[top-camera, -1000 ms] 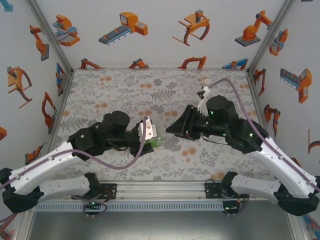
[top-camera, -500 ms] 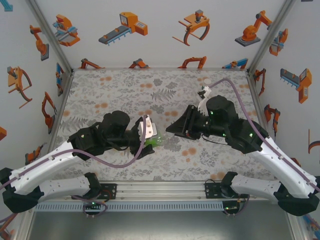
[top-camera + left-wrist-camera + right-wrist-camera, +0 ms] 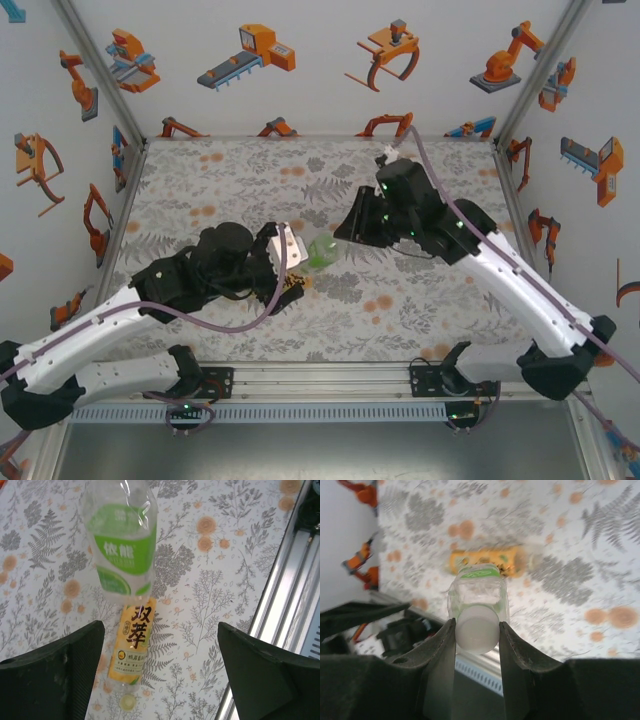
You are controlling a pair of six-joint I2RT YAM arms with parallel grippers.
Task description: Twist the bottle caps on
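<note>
A clear bottle with a green label [image 3: 477, 587] hangs off the table by its whitish cap [image 3: 477, 627], and my right gripper [image 3: 477, 635] is shut on that cap. The same bottle [image 3: 322, 250] sits between the two grippers in the top view, with the right gripper [image 3: 345, 235] just right of it. My left gripper [image 3: 160, 680] stands open, its fingers [image 3: 55, 670] wide apart and touching nothing; the bottle [image 3: 122, 545] floats beyond them. Below it an amber bottle with a yellow label [image 3: 134, 645] lies on the table, a pale yellowish cap [image 3: 127, 702] at its near end.
An aluminium rail [image 3: 285, 605] runs along the table's near edge, to the right of the left gripper. The floral table mat [image 3: 220, 180] is walled in by white panels with orange robot stickers [image 3: 250, 50]. The amber bottle [image 3: 487, 562] lies in front and to the left of the held bottle.
My left gripper has opened and let go of the green-labelled bottle. The right arm has swung down and toward the far side, carrying the bottle by its cap.
</note>
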